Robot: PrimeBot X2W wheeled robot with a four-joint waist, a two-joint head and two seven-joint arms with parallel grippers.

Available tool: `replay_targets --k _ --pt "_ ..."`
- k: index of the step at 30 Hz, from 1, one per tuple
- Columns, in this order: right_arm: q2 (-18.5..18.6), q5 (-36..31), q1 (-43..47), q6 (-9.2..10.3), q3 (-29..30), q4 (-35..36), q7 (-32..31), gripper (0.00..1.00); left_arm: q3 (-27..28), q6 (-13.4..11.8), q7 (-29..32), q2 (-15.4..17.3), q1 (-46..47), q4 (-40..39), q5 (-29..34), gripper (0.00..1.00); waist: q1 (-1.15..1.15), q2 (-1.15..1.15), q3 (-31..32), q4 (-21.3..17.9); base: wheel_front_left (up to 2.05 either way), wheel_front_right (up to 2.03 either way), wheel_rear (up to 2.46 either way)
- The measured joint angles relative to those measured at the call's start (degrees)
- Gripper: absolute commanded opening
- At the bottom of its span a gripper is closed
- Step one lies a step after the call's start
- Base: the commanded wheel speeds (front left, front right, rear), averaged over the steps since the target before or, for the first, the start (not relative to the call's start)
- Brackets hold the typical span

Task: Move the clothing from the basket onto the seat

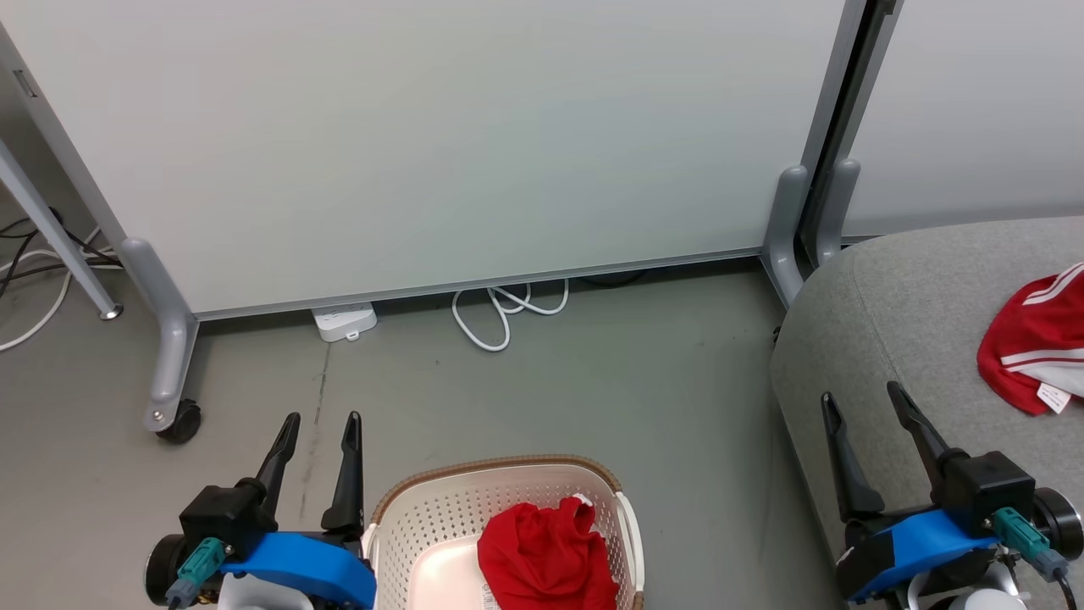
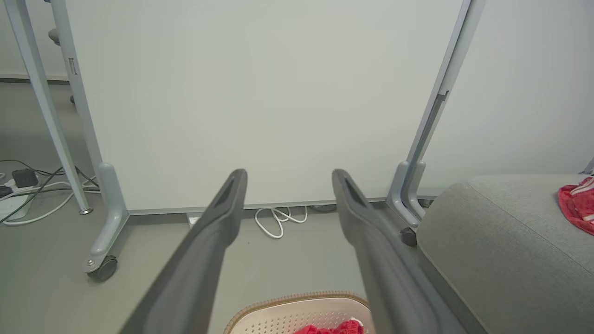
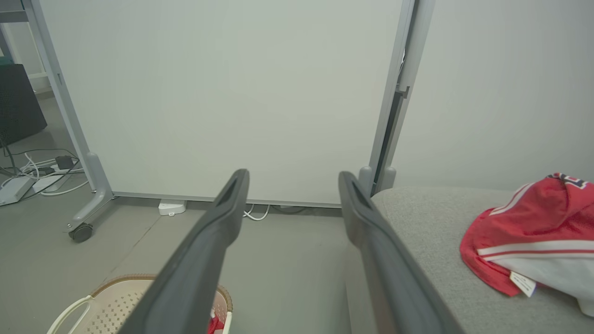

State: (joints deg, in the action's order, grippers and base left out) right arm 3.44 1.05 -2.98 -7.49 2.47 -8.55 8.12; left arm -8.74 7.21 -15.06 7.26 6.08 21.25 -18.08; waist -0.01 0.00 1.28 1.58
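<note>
The cream basket (image 1: 406,525) with a brown rim sits on the floor at the bottom centre, and one crumpled red garment (image 1: 546,555) lies in its right half. A second red garment with white stripes (image 1: 1029,339) rests on the grey sofa seat (image 1: 898,305) at the right. My left gripper (image 1: 323,419) stands open just left of the basket, empty. Over the sofa's front edge my right gripper (image 1: 862,396) is open and empty, left of the striped garment (image 3: 529,241). The basket rim (image 2: 297,299) and sofa (image 2: 501,241) show past the left fingers (image 2: 222,218).
A white partition panel (image 1: 440,135) on grey castor legs (image 1: 174,407) stands close behind. A white power strip (image 1: 344,322) and a looped cable (image 1: 504,309) lie at its foot. More cables (image 1: 34,271) trail at the far left. Grey floor (image 1: 593,390) lies between basket and panel.
</note>
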Motion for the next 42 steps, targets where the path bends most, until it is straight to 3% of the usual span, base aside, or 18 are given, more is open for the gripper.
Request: replay_targets --k 23,31,42 --pt "-0.46 -0.49 -0.46 0.00 -1.70 1.83 -0.01 1.00 -1.47 0.00 0.00 -0.12 0.00 2.37 -0.05 1.00 0.01 0.00 -2.60 -2.18 0.00 0.00 0.00" --pt "-0.49 -0.54 -7.32 0.00 -3.56 4.47 0.51 1.00 -8.47 0.00 0.00 2.25 8.45 7.90 -0.81 1.00 0.02 0.00 -11.28 -5.05 0.00 0.00 0.00" --pt "-0.49 1.18 -19.42 0.00 -6.98 5.57 4.45 1.00 -21.43 0.22 1.77 7.02 25.99 20.57 -6.13 1.00 0.03 0.00 -29.29 -10.81 0.00 0.00 0.00"
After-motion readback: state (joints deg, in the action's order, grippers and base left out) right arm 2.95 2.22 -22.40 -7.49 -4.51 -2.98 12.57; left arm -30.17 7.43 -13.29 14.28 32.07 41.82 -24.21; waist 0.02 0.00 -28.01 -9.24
